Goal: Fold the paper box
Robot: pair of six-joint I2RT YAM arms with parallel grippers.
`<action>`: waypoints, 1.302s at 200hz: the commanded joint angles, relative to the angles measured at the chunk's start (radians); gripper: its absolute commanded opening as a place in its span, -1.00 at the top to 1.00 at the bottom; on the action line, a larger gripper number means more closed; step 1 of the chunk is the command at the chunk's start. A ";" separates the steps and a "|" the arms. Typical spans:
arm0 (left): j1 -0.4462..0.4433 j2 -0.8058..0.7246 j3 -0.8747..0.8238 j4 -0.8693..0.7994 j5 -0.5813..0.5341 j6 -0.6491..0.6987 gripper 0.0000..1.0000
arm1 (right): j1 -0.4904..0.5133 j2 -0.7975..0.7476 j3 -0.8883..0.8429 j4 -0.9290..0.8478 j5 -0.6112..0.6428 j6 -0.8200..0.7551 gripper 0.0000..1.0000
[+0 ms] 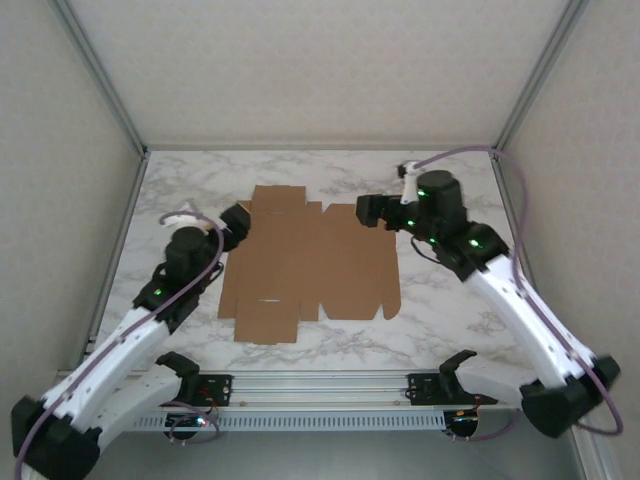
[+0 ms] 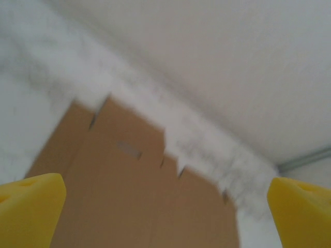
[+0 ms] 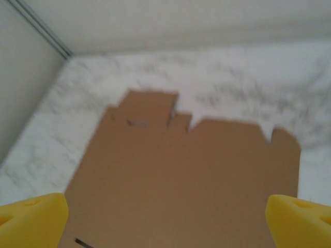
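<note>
The paper box (image 1: 305,265), a plain brown cardboard die-cut sheet with flaps, slits and notches, lies flat and unfolded in the middle of the white, grey-veined marble worktop (image 1: 440,300). Its stepped flaps point to the far side and its notched edge faces the near side. The left gripper (image 1: 237,222), black on a white arm, sits at the sheet's far left corner. Its jaws are spread wide: in the left wrist view the yellow foam pads (image 2: 31,204) sit at opposite bottom corners, with cardboard and marble showing between them, and nothing grasped. The right gripper (image 1: 368,211) sits at the sheet's far right corner, facing left across it. Its jaws are likewise released and wide apart, and the yellow pads (image 3: 300,219) in the right wrist view frame the brown sheet without closing on it. Neither gripper touches the cardboard. Both wrist views are blurred.
</note>
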 commanded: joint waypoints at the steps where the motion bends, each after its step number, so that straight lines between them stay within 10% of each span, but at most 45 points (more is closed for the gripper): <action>1: -0.031 0.100 -0.052 -0.028 0.146 -0.071 -0.99 | 0.001 0.088 -0.051 -0.074 0.004 0.041 -0.83; 33: -0.049 0.194 -0.076 0.011 0.166 -0.064 -0.55 | -0.001 0.289 -0.025 -0.106 -0.032 0.037 0.28; 70: -0.050 0.347 -0.063 0.021 0.322 -0.050 0.60 | 0.003 0.397 -0.070 -0.093 -0.030 0.082 0.83; 130: -0.047 0.495 -0.074 0.040 0.302 -0.126 0.91 | -0.009 0.219 -0.289 -0.050 -0.127 0.205 0.17; 199: -0.049 0.581 -0.081 0.061 0.324 -0.146 0.94 | -0.013 0.343 -0.396 0.021 -0.116 0.284 0.67; 260: -0.050 0.657 -0.072 0.099 0.404 -0.164 0.93 | -0.077 0.633 -0.227 0.049 -0.039 0.264 0.65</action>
